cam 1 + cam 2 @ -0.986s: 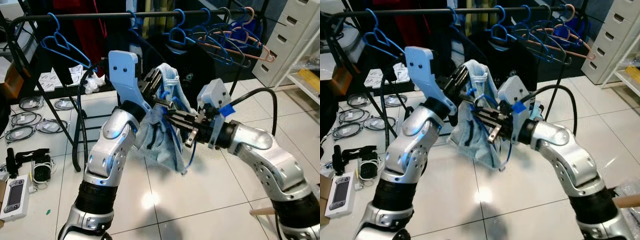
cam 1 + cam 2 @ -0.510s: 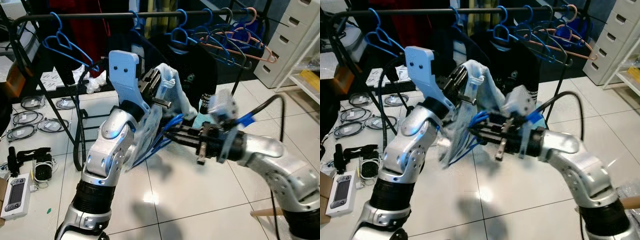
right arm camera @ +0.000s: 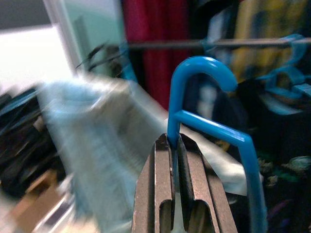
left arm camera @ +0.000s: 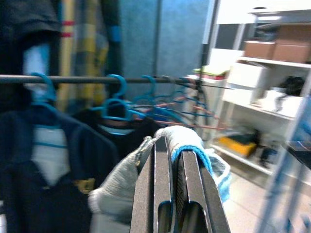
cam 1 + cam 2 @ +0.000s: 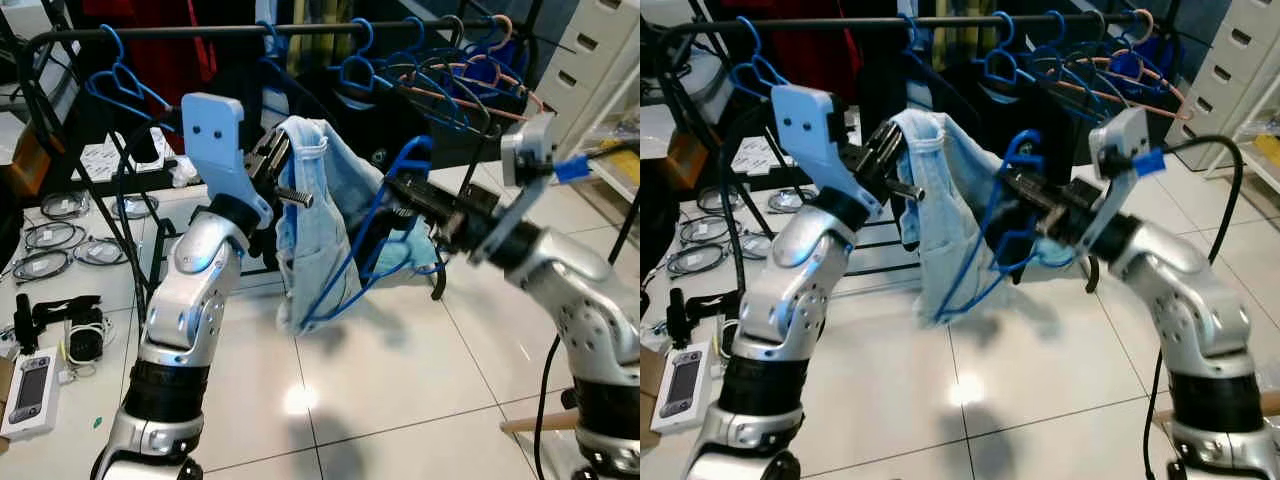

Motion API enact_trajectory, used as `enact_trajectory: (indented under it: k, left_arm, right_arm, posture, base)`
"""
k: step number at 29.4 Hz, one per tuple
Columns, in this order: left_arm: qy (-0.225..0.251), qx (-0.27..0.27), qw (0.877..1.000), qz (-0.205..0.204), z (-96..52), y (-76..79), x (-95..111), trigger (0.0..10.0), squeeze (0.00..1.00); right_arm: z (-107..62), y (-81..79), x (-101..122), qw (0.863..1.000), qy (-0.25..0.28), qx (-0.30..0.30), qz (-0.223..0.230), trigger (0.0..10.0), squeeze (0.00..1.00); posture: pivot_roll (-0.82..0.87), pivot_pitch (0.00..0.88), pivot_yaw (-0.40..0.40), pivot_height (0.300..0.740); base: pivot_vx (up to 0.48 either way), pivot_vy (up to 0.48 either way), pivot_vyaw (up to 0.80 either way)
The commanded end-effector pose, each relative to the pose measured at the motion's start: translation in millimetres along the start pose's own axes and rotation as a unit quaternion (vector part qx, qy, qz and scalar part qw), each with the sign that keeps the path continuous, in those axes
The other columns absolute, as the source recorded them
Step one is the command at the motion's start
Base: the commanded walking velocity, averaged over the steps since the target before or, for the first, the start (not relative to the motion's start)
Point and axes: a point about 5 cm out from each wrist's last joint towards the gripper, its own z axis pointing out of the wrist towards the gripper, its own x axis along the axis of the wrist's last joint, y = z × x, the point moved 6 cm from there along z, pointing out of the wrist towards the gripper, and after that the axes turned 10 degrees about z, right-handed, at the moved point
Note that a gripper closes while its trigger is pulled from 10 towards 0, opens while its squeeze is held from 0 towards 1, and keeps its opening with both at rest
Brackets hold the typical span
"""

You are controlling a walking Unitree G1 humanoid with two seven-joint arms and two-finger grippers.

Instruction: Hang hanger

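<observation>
we see the right gripper [image 3: 171, 145] pinched tight on the neck of a blue hanger [image 5: 372, 235], just below its hook, which curls up beyond the fingertips and sits short of the dark clothes rail [image 5: 300, 30]. the hanger's frame slopes down and away from this gripper toward the left arm, in front of a pale blue garment [image 5: 315, 220] that droops from the left gripper over the tiled floor [image 5: 400, 370]. the left gripper [image 4: 169, 145] is across from the right one, its fingers [image 4: 192, 184] clamped closed on a fold of that same garment at its upper edge, so the cloth hangs between the two grippers. beyond both grippers the rail carries a row of other blue hangers [image 5: 410, 75] and a pink hanger [image 5: 510, 95], with dark clothes [image 5: 330, 90] behind the garment. off past the left arm, coiled cables [image 5: 45, 240] and a white handheld device [image 5: 30, 390] lie on the floor, and past the right arm stands a white drawer unit [image 5: 585, 60].
</observation>
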Motion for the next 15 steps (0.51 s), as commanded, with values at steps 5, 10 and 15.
enact_trajectory:
  k: [5,10,15]
  left_arm:
    - [0.016,-0.036,0.999,-0.005,-2.2,13.6,7.0,10.0,0.0]
    - [0.01,-0.047,0.999,0.0,-2.3,19.9,1.9,10.0,0.0]
    - [0.008,-0.052,0.999,-0.002,-3.0,21.0,0.1,10.0,0.0]
  right_arm:
    - [-3.2,-2.1,38.6,0.994,0.097,0.02,0.054,0.0,0.0]
    - [-7.7,-6.2,59.8,0.981,0.161,0.036,0.103,0.0,0.0]
    - [-9.4,0.1,70.9,0.973,0.196,0.023,0.12,0.0,0.0]
  posture:
    - [-0.08,0.162,0.023,0.74]
    - [-0.09,0.163,0.026,0.74]
    - [-0.09,0.164,0.029,0.74]
  base:
    - [0.0,0.0,0.0]
    - [0.0,0.0,0.0]
    - [0.0,0.0,0.0]
